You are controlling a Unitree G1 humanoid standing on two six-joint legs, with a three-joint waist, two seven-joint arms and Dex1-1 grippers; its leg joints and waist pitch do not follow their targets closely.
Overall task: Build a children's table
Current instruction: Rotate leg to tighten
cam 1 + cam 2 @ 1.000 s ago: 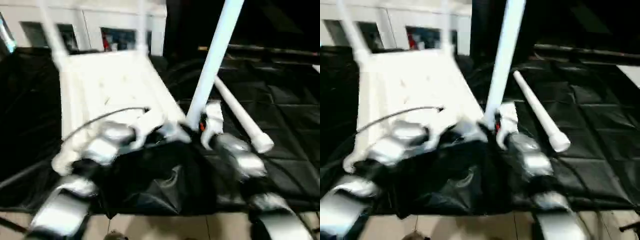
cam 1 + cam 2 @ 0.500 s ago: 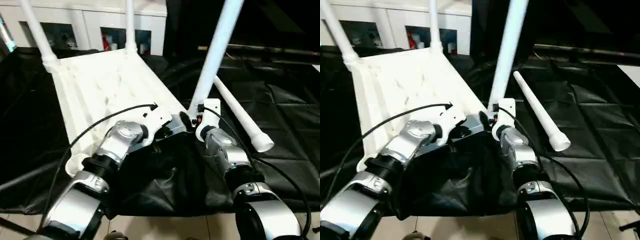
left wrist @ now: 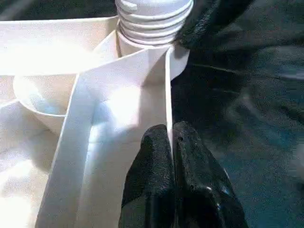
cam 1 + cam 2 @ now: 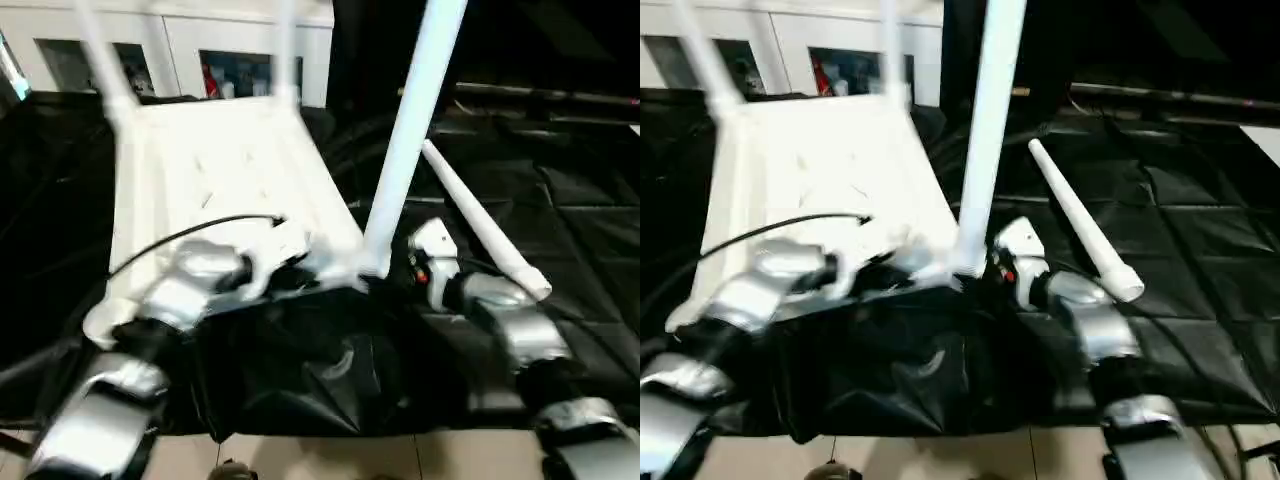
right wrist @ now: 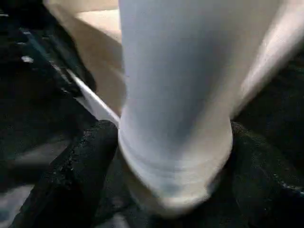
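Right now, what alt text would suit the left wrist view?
Two black fingers pinch a thin white rim of the upside-down table top. Beyond them, the threaded end of a white leg sits in the corner socket, with black cloth alongside.

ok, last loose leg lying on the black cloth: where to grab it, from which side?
Judging by its pose, take the loose leg mid-shaft from above, fingers across the tube. It lies flat on the black cloth, to the robot's right of the tabletop; the flared end points toward the robot, so the right gripper looks nearest.
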